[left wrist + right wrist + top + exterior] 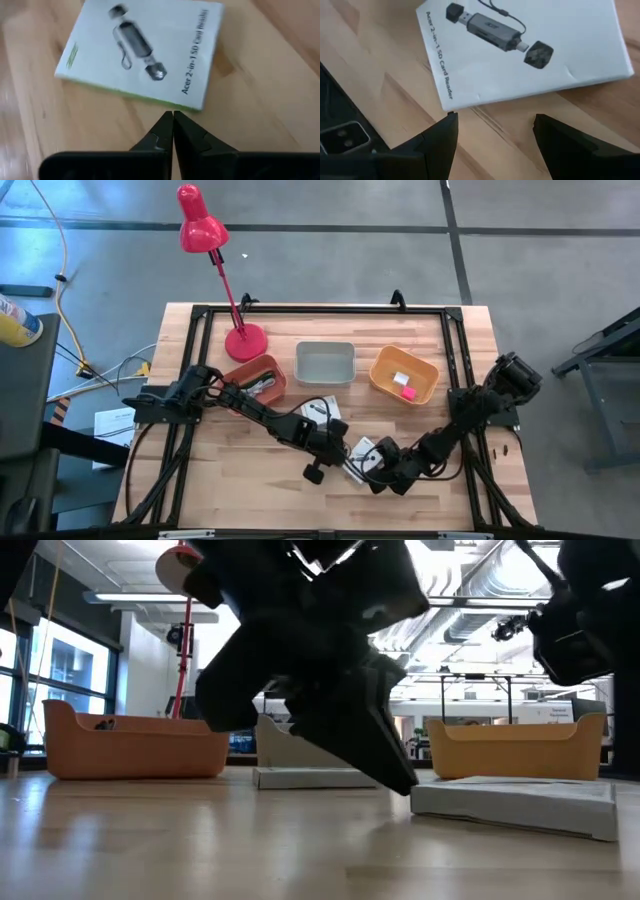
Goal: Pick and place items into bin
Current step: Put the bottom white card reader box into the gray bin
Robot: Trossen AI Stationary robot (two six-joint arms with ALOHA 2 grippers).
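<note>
A white square packet (140,50) printed with a card reader lies flat on the table, also seen from above (362,452) and from table height (520,802). My left gripper (173,115) is shut, its tips at the packet's green-edged side; it slants down beside the packet (405,785). My right gripper (495,118) is open, its fingers just short of the same packet (520,45) on the opposite side. A second white packet (318,412) lies flat farther back. A pink block (408,392) and a white block (400,379) sit in the orange bin. The green stick is not in view. My left gripper's shut fingertips (167,122) come slanting down from the table's left at the packet's green edge (170,104). I cannot tell whether they touch it. The packet lies flat on the table.
Three bins stand in a row at the far side: a brown-orange one (232,372) with silvery bits, a grey one (325,345), an orange one (385,360). A red desk lamp (245,340) stands at far left. A black frame (450,350) runs round the table.
</note>
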